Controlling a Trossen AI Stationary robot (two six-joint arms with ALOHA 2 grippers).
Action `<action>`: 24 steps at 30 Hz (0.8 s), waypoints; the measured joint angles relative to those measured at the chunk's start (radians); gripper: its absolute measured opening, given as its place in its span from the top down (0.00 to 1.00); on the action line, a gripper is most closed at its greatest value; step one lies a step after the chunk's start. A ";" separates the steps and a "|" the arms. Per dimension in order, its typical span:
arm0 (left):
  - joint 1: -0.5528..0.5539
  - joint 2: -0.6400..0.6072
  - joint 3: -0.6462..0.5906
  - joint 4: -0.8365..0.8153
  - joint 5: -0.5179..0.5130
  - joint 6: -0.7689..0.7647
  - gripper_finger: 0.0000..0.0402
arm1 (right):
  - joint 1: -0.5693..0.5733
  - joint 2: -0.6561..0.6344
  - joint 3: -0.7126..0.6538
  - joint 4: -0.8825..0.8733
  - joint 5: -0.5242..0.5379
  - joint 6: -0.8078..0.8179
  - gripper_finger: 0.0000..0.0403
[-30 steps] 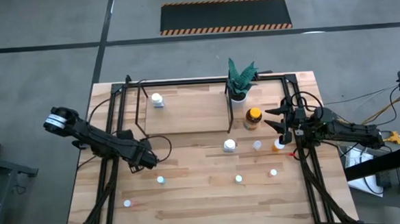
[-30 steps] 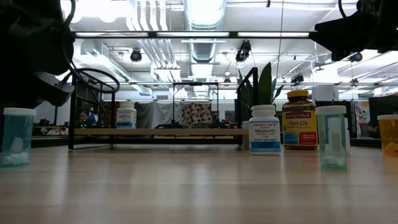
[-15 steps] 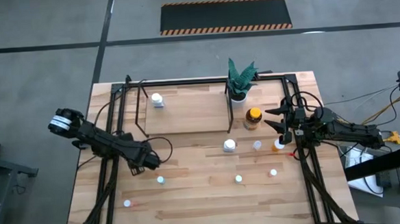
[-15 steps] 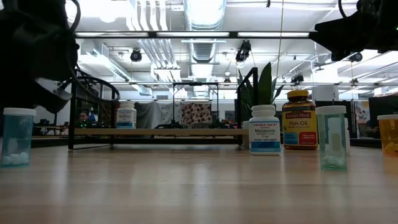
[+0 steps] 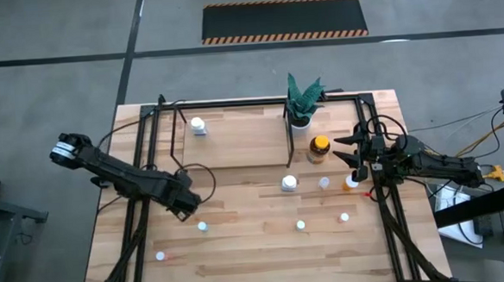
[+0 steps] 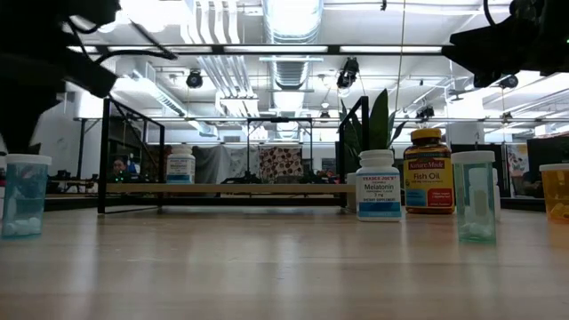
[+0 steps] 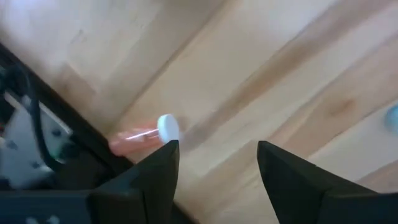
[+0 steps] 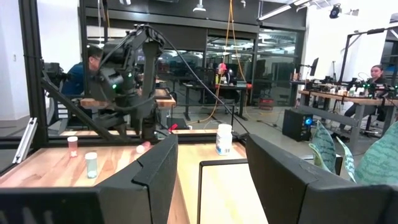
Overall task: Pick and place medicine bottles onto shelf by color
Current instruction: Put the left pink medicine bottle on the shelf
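left gripper (image 5: 189, 202) jaws spread, empty, over table (image 5: 241, 254) near pale-capped bottle (image 5: 202, 226); right gripper (image 5: 349, 149) jaws spread beside amber bottle (image 5: 319, 149)

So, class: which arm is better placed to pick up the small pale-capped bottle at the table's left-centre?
The left. Its open left gripper is just beside that bottle; the open right gripper waits at the table's right edge, beside the orange-capped bottle.

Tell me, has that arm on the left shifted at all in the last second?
Yes. In the high view the left gripper has crept toward the near table edge, closer to the pale-capped bottle; the right gripper stayed put.
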 joint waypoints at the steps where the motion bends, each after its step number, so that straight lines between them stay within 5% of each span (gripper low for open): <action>1: -0.009 0.000 -0.018 -0.009 -0.014 0.037 0.50 | 0.000 0.000 0.000 0.000 0.000 0.000 0.55; 9: -0.007 0.073 -0.168 0.044 -0.032 0.251 0.51 | 0.000 0.001 0.000 0.000 0.000 0.000 0.55; 24: 0.002 0.195 -0.227 0.136 -0.033 0.260 0.62 | 0.000 0.004 0.000 0.001 0.000 0.000 0.55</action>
